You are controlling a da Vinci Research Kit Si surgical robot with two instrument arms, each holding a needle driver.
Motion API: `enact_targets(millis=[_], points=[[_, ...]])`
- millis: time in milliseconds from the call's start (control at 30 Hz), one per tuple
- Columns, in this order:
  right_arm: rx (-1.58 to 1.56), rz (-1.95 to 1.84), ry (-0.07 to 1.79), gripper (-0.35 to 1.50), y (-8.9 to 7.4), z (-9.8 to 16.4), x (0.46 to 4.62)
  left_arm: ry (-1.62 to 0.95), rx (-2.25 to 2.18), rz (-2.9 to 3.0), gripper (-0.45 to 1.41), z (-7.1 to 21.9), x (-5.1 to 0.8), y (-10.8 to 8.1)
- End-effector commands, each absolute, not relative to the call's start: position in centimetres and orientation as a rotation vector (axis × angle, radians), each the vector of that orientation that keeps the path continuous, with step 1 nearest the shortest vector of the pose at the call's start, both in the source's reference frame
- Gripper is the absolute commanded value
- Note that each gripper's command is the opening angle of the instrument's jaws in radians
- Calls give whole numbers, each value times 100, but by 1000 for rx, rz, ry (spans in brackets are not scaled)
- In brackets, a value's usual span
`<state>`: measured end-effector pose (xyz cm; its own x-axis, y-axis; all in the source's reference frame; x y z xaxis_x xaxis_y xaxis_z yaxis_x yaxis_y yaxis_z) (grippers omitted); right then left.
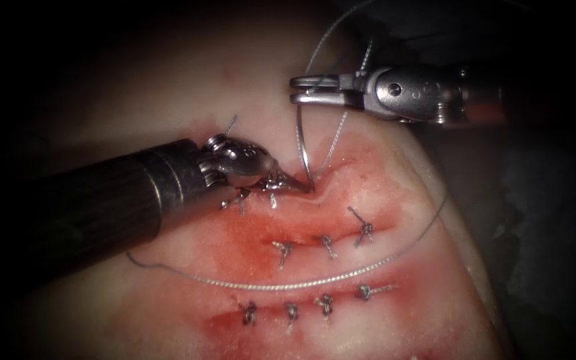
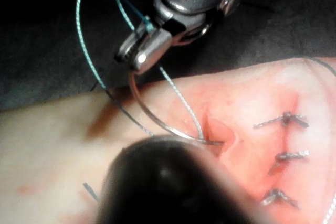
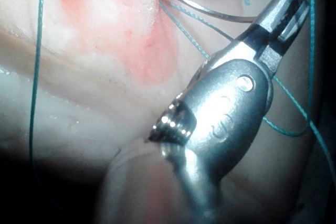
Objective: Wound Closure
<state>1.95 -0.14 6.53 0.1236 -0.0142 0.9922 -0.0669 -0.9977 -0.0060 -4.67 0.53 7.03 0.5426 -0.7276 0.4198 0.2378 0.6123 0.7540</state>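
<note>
Two tools over the tissue (image 1: 168, 87), needle (image 1: 299, 143) mid-bite at the far cut (image 1: 321, 181).
Tissue looks soft, wet and easily torn. Left tool (image 1: 291, 187) presses its closed-looking tips at the cut's left edge, though I can't tell if it grips. Right tool (image 1: 305, 90) clamps the needle's tail end; its point sits in the tissue. Needle is stiff and slick, best gripped on the body. Thread (image 1: 288, 283) is light and limp.

To your right and on the far side, a dark mat (image 1: 541, 220) with paler mottled patches lies as the ground. Nearer you, two rows of finished stitches run left to right: a middle row (image 1: 327, 243) of three knots and a near row (image 1: 291, 310) of four, each with short cut tails
</note>
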Motion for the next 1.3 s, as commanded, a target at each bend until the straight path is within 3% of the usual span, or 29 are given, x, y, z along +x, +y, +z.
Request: enact_targets(millis=[33, 233, 1300], points=[[2322, 2043, -61, -35, -7, 656, 204, -806, 690, -630, -45, 703, -472, 65], [2278, 1950, 116, -35, -5, 652, 204, -805, 690, -636, -45, 703, -471, 65], [2254, 1850, 174, -35, -10, 643, 203, -786, 744, -572, -45, 705, -474, 56]])
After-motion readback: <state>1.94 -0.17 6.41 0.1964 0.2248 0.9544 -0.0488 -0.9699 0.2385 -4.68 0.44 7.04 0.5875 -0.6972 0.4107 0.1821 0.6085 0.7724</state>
